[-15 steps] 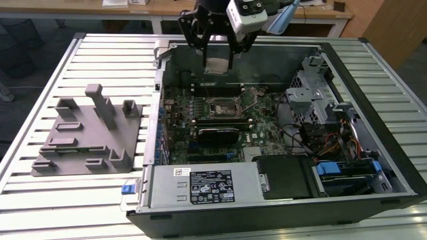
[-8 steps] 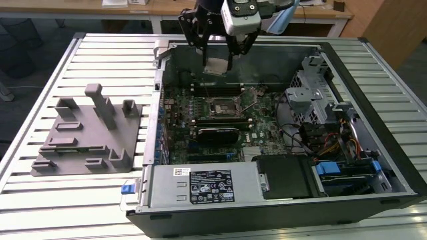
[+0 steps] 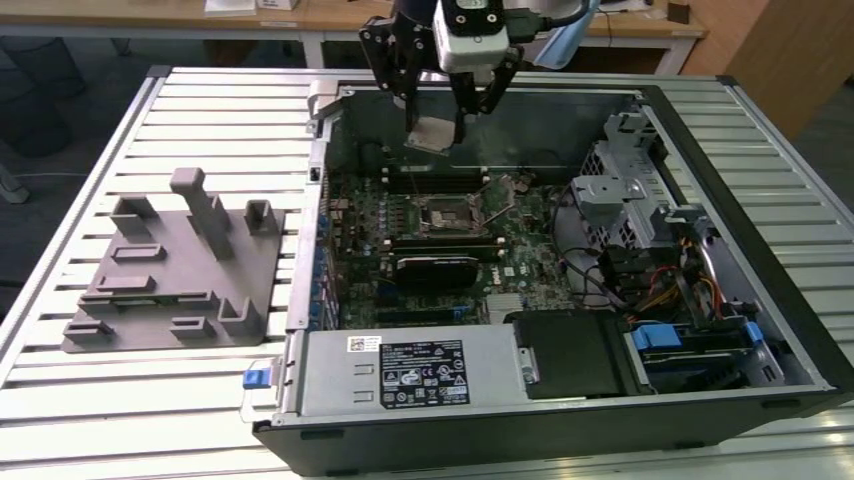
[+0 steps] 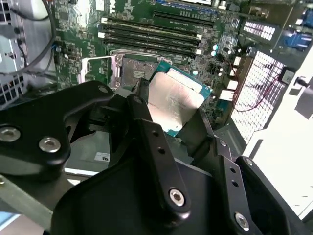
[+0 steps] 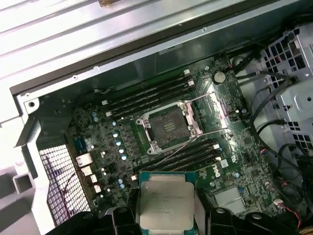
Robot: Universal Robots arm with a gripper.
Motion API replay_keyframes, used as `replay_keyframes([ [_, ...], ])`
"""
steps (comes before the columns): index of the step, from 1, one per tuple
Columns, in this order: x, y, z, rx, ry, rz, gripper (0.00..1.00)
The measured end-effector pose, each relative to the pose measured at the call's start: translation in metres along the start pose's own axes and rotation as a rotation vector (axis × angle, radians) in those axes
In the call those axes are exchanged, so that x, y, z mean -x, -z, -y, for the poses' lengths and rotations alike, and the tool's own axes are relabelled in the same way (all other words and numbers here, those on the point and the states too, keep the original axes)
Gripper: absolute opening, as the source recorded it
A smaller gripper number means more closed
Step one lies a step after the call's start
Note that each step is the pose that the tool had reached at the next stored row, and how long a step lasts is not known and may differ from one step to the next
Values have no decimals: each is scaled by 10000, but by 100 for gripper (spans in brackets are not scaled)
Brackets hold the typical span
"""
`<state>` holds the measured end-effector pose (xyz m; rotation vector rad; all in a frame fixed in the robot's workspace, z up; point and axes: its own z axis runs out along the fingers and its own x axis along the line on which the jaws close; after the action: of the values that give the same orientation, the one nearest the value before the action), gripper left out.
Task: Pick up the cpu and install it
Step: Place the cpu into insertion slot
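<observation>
Claw (image 3: 437, 125) clamped on the cpu (image 3: 430, 137) by two opposite edges, chip tilted between the fingers, high over the motherboard (image 3: 400, 225) inside the open computer case (image 3: 747, 300). Open socket (image 3: 445, 212) well below, toward six o'clock in the exterior view. Probably best: level the chip, square its corners to the socket, descend slowly, no pressing.

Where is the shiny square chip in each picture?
Exterior view: the silvery square cpu hangs above the green motherboard.
Second wrist view: it sits tilted between the black fingers.
First wrist view: it faces the camera, between the fingers.
Shared landmark: the empty metal-framed black socket.
</observation>
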<state>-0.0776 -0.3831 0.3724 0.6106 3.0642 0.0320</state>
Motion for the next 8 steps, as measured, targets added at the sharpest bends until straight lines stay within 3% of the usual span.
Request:
replay_keyframes([
  [8, 0, -9, 0, -10, -857, 20, 53],
])
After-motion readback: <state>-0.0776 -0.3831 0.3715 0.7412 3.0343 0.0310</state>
